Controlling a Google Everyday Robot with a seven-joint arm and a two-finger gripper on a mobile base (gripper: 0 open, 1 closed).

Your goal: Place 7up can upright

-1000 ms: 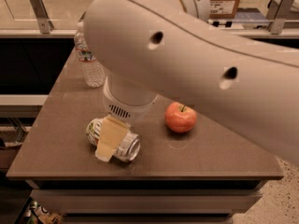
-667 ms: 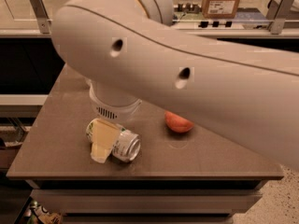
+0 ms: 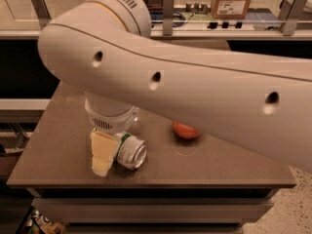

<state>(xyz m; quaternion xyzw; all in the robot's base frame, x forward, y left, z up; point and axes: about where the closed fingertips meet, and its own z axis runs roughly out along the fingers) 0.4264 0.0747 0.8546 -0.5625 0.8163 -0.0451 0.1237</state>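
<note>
1. The 7up can [image 3: 130,151] is lying on its side on the brown counter [image 3: 219,162], near the front edge. Its silver end is facing the front right.
2. The end effector [image 3: 103,154] is hanging down from the white wrist, over the left part of the can. Its cream-coloured part is in front of the can's left half.
3. The end effector is not gripping the can, but I cannot tell how far it is open, because the wrist is covering the upper part.
4. The big white arm [image 3: 195,82] is crossing the whole view above the counter.
5. A red-orange fruit [image 3: 184,129] is sitting to the right of the can, apart from it and half hidden under the arm.
</note>
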